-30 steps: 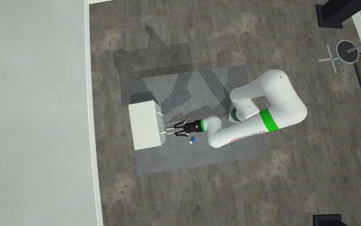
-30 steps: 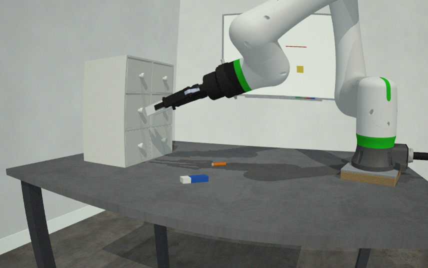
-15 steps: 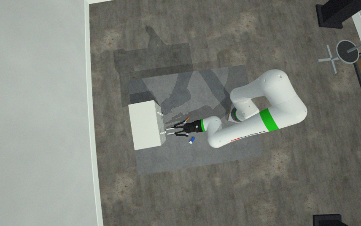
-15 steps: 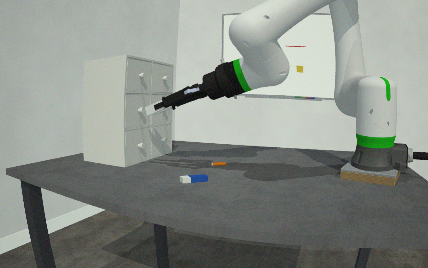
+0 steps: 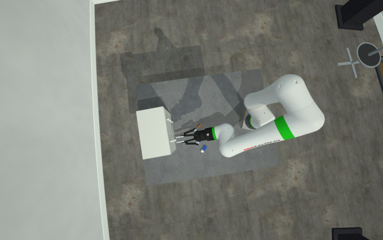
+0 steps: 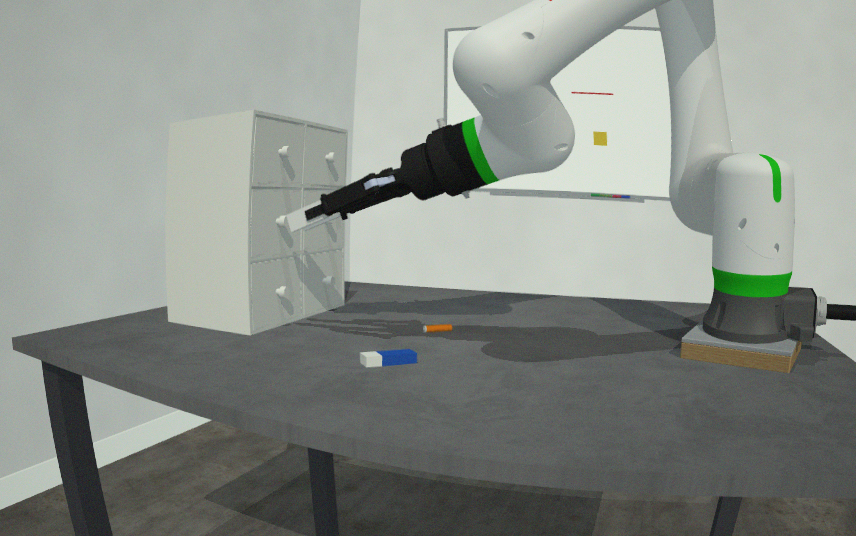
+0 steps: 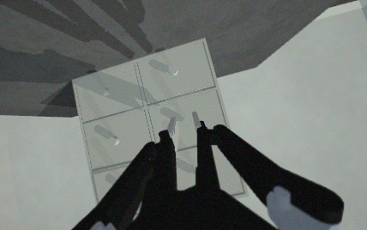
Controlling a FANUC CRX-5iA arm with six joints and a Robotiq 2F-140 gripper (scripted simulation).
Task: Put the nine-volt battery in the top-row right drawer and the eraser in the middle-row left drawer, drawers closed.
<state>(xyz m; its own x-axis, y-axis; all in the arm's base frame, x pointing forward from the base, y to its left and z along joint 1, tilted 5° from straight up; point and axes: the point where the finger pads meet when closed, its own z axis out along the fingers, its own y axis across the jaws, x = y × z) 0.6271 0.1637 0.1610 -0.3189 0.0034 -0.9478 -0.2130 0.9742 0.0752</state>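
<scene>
Eraser (image 5: 203, 148) (image 6: 388, 357): one, blue sleeve, white end. Flat on the table (image 5: 211, 169) (image 6: 505, 404), in front of the chest and off to its left side. Unheld; presumably left there until its drawer is open.

Nine-volt battery (image 6: 439, 328): so taken, a small orange piece with a pale end. Lying on the table beyond the eraser, below and beside the arm's reach; no drawer has received it yet. Likely waiting its turn, since the claw is needed for drawer work first.

Claw (image 5: 175, 139) (image 6: 291, 220) (image 7: 185, 121): one, tilted downward toward the chest. Fingers parted by a narrow gap, neither wide nor pressed together; nothing gripped. The tips stand either side of, or just before, the middle-left knob (image 6: 280, 220); contact cannot be told. The approach suits a pinch on that knob and a straight, short pull. Too long a pull would make the tray droop or come out.

Chest (image 5: 154, 132) (image 6: 211, 220) (image 7: 96, 154): white, upright, three rows of two. Fronts face the arm, which leaves the knobs within reach. All drawers appear pushed in, middle-left drawer (image 6: 265, 239) (image 7: 210, 105) included.

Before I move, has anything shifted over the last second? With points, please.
Nothing visibly changed. The gripper (image 5: 176, 139) (image 6: 291, 222) (image 7: 185, 121) shows no visible shift and took hold of or let go of nothing. The chest (image 5: 154, 132) (image 6: 208, 220) (image 7: 121, 114), eraser (image 5: 203, 148) (image 6: 394, 357) and orange cylinder (image 5: 198, 126) (image 6: 439, 328) stayed as they were.
</scene>
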